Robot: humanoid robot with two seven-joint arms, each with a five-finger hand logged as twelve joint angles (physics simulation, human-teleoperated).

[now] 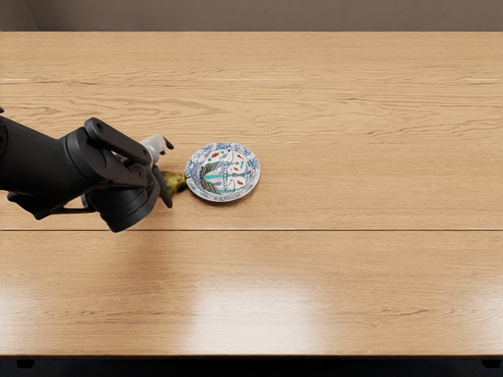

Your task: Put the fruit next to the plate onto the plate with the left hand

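Note:
A small round plate [223,171] with a blue, teal and red pattern lies on the wooden table, left of centre. A yellow-green fruit [176,181] sits just off its left rim, partly hidden. My left hand [161,169] comes in from the picture's left on a black arm and is right at the fruit, with dark fingers [165,192] curled around it and one pale fingertip above. The fruit appears to rest on the table beside the plate. The right arm is out of view.
The wooden table [330,259] runs across the whole view, with its far edge at the top and near edge at the bottom. My bulky black forearm [63,169] covers the table at the left.

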